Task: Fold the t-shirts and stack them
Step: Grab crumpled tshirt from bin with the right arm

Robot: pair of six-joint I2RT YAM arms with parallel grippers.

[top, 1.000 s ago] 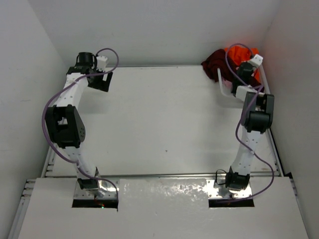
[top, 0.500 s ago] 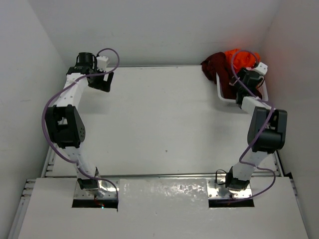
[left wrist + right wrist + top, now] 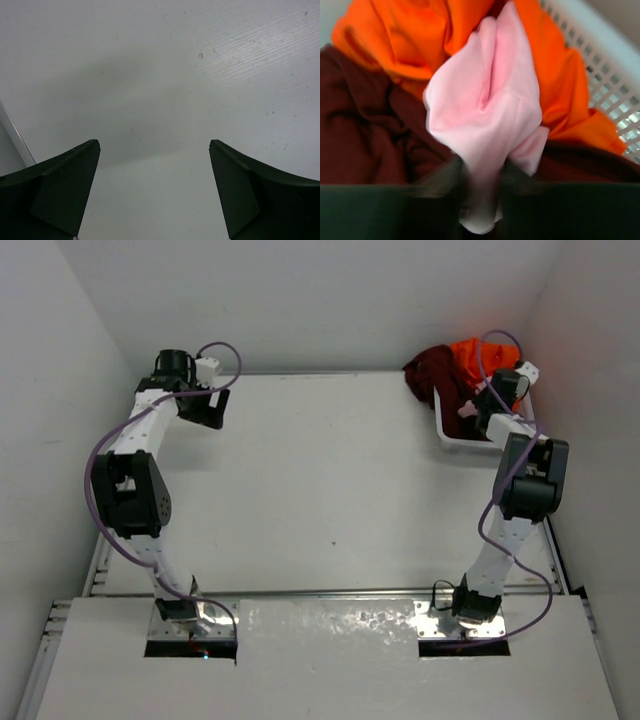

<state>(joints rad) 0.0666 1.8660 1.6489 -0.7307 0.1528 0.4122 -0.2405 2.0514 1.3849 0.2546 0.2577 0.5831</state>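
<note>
The pink shirt (image 3: 485, 110) is bunched into one raised fold in the basket (image 3: 606, 67). In the right wrist view its long axis runs from the fingers at the bottom edge straight up and away. The fold is narrow where it is pinched, widest at its middle, and tapers to a tip that points at the far side of the heap. It is clamped by the right gripper (image 3: 480, 202), whose fingers (image 3: 415, 210) are blurred. The cloth is drawn tight into the slim gap between them, and a small end hangs out below.

The orange shirt (image 3: 410, 35) is heaped behind the pink fold and to its right, against the lattice wall. The maroon shirt (image 3: 365, 135) lies to the left and underneath. From above, the maroon cloth is seen draped over the basket's left rim, with the orange one at the far side. The pink one shows only as a small patch from above.

The basket is set in the table's (image 3: 320, 480) far right corner, against the walls. Well apart, at the far left corner, the left gripper (image 3: 155, 192) is held over bare tabletop with its jaws spread wide and nothing between them.
</note>
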